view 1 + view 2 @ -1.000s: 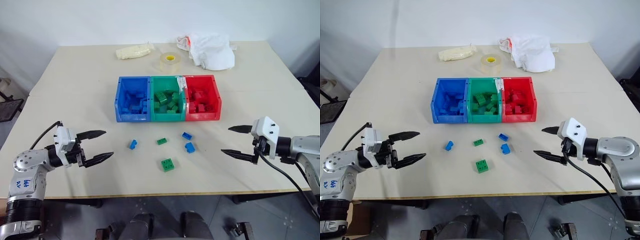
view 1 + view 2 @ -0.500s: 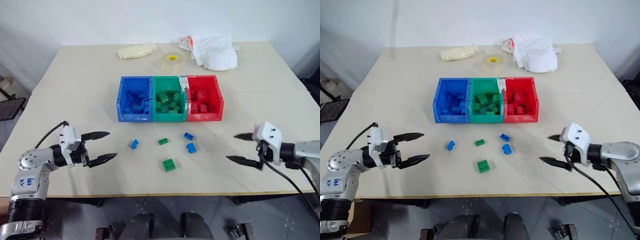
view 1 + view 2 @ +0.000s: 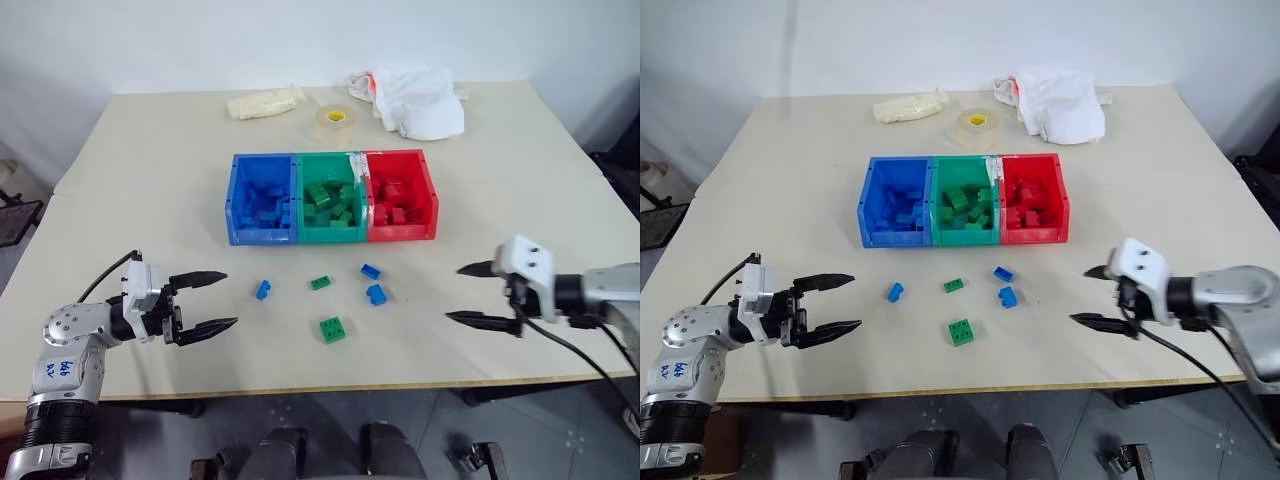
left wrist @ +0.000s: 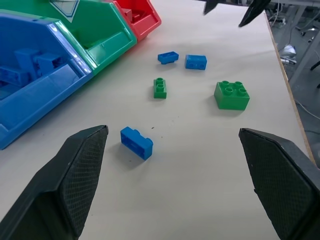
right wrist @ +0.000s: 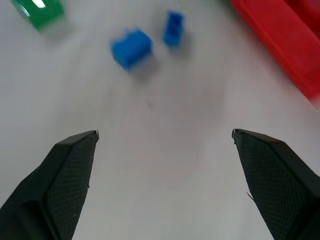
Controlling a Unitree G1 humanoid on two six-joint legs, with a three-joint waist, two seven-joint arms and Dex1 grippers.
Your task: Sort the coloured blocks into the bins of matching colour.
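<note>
Three joined bins stand mid-table: blue [image 3: 262,236], green [image 3: 332,235] and red [image 3: 402,232], each holding bricks of its own colour. In front of them lie loose coloured blocks: a blue brick [image 3: 263,289], a small green brick [image 3: 321,283], two blue bricks [image 3: 371,271] [image 3: 377,294] and a green square block [image 3: 334,329]. My left gripper [image 3: 228,299] hovers open and empty to the left of the blue brick [image 4: 136,142]. To the right of the blocks my right gripper [image 3: 455,293] is open and empty, tipped down toward the table, with the two blue bricks [image 5: 131,47] ahead of it.
At the table's far side are a tape roll [image 3: 334,122], a crumpled white bag [image 3: 415,100] and a cream packet [image 3: 262,102]. The table's front edge [image 3: 330,386] runs just below both grippers. Bare tabletop lies on both sides of the bins.
My right gripper has come a little toward the table's front edge and tipped downward, still open. The left gripper has moved a little nearer the blue brick. The head view has shifted slightly.
</note>
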